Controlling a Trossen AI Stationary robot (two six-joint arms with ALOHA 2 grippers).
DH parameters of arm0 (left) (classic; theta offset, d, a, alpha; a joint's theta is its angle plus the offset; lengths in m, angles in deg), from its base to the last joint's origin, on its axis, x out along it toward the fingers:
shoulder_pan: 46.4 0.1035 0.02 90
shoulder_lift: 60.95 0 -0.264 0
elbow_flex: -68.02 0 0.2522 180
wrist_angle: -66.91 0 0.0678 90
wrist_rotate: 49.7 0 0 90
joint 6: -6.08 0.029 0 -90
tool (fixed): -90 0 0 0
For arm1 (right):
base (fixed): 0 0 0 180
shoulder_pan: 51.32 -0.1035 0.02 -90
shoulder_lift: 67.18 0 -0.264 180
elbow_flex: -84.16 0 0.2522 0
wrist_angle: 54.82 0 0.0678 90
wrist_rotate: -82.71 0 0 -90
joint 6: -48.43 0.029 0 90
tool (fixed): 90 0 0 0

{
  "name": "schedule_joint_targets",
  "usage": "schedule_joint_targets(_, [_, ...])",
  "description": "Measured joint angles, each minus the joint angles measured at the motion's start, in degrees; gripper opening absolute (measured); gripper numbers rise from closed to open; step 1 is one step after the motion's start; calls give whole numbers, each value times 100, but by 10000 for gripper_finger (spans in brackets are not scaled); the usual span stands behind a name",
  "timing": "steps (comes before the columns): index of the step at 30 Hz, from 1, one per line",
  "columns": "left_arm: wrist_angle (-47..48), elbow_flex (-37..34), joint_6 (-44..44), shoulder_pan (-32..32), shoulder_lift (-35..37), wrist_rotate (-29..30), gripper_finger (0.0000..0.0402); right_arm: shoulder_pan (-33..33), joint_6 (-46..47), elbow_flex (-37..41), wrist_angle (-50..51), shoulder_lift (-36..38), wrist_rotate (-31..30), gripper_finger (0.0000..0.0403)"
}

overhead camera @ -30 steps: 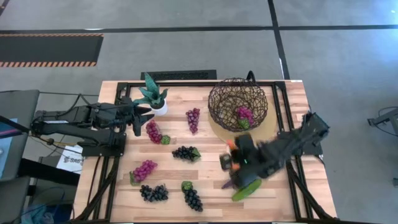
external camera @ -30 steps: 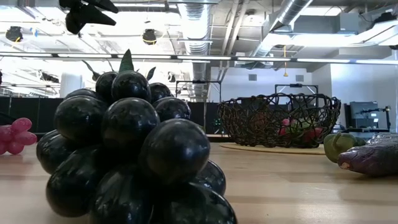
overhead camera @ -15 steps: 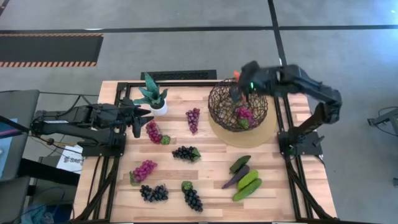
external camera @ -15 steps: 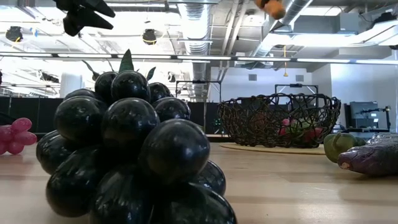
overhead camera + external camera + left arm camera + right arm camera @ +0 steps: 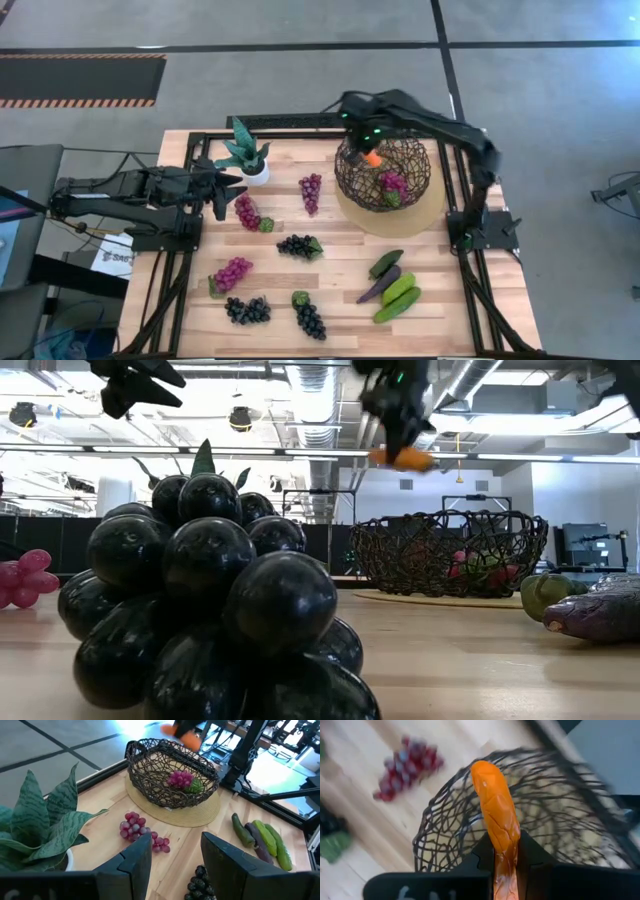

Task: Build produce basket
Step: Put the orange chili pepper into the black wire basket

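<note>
Carrot (image 5: pixel 496 820) clamped in my right gripper (image 5: pixel 506 851), fingers pinched on its lower end, tip sticking out ahead. A second back this gripper was low near the cucumbers (image 5: pixel 398 290) and eggplant (image 5: pixel 378 286); half a second back it reached the basket's rim; now it hangs over the basket (image 5: pixel 382 168) with the carrot directly above the open bowl, not touching the wire. Below me inside the basket sits one magenta grape bunch (image 5: pixel 391 184). Judgement: transport done, only lowering and release left for this item. Farther off, cucumbers and eggplant lie well clear of the basket on the table (image 5: pixel 330 300), grape bunches scattered beyond the basket toward the other arm. My left gripper (image 5: pixel 228 193) waits, fingers spread, empty, unmoved beside the potted plant (image 5: pixel 244 152).
</note>
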Motion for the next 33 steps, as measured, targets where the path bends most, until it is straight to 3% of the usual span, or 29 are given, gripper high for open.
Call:
schedule_joint_targets(7, [0,0,-177,0,2,-7,155,48,-918,2,-62,-1016,644,34])
schedule_joint_targets(13, [-2,0,-376,0,0,-9,155,86,-1162,297,-506,-893,998,34])
schedule_joint_targets(18, [-4,0,-387,0,2,-9,155,415,-839,1394,-1233,459,1005,34])
schedule_joint_targets(27, [-4,0,-415,0,2,61,155,836,595,4661,-3427,3682,1449,34])
schedule_joint_targets(33, [-4,0,-428,1,0,66,155,822,1605,6243,-4708,4389,1483,34])
